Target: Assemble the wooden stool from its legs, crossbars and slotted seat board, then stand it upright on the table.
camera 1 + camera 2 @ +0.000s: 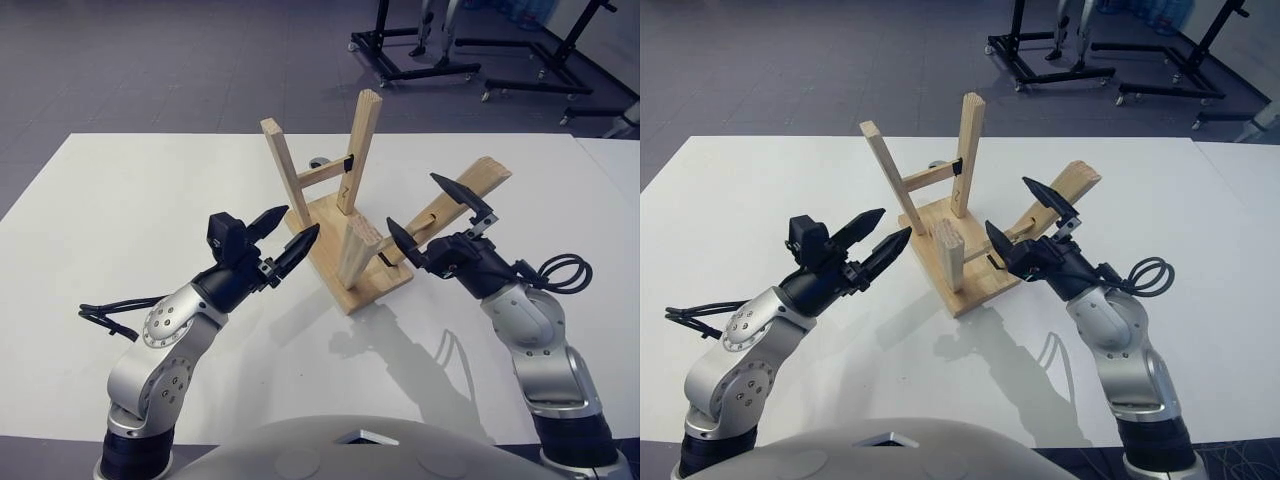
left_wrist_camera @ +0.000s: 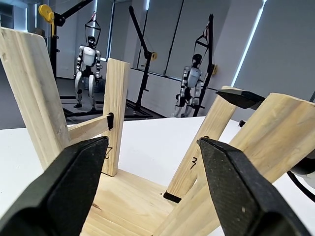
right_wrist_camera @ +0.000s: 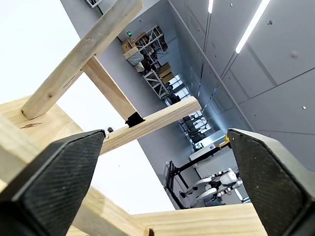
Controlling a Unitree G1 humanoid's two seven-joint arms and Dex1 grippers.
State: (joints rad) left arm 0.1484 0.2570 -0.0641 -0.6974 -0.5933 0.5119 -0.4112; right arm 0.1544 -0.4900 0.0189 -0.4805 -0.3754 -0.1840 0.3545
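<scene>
One surface. One seat board. Four legs: rear-left leg, rear-right leg, front leg, tilted leg. One crossbar clearly seen, between the two rear legs; a second between the front and tilted legs. Two black clips, one at the crossbar end and one by the front leg. Two hands: left hand, right hand, two fingers each. On the floor behind, three black wheeled frames. Two humanoid robots hanging on stands.
</scene>
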